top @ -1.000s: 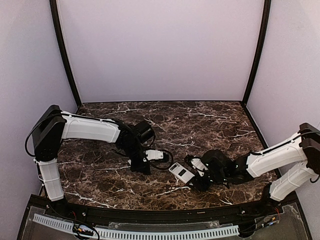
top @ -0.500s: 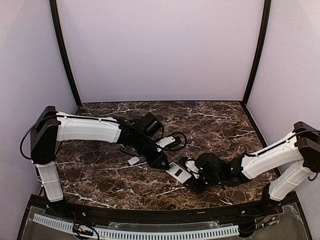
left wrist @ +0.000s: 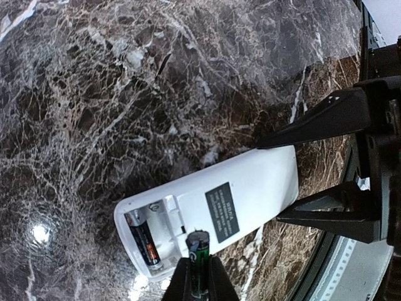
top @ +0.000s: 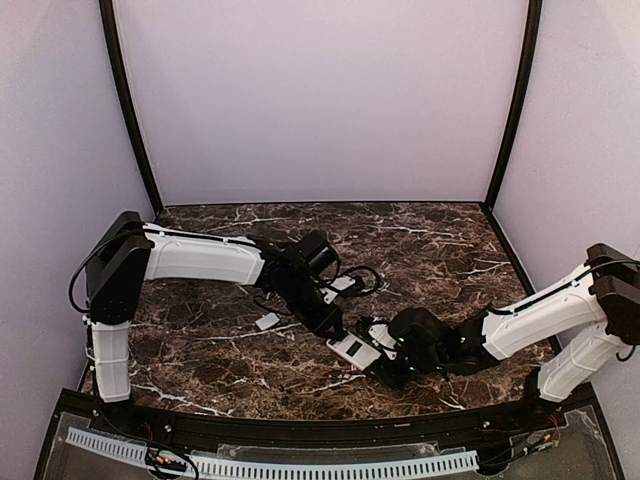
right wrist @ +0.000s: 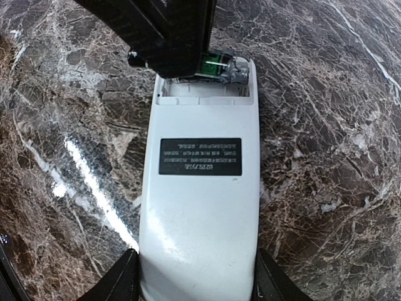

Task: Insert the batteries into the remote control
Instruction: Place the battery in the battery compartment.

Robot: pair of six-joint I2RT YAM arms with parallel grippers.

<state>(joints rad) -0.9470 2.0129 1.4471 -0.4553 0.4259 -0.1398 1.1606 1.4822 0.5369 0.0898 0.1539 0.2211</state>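
Pinching a battery (left wrist: pixel 198 251) between fingers drawn narrow, the left gripper (left wrist: pixel 199 279) hangs at the open compartment (left wrist: pixel 164 221) in one end of the remote control (left wrist: pixel 244 191). Whether the battery already touches the plastic cannot be told. Just beside it in the bay lies a seated battery (left wrist: pixel 144 241), set crosswise to the remote's long axis. The held one is turned nearly parallel to it, so the free slot appears to lie close beneath the tool. The remote rests white back up on the counter (top: pixel 440 250), close to the near edge and a little right of centre. Its long axis runs roughly left to right, open end towards the left arm. The right gripper (right wrist: pixel 195 279) clasps the opposite end, one finger against each long edge, bracing the body. On this evidence, the coming move is a short descent by the left arm alone. A small white piece (top: pixel 267 321), possibly the cover, lies apart to the left.
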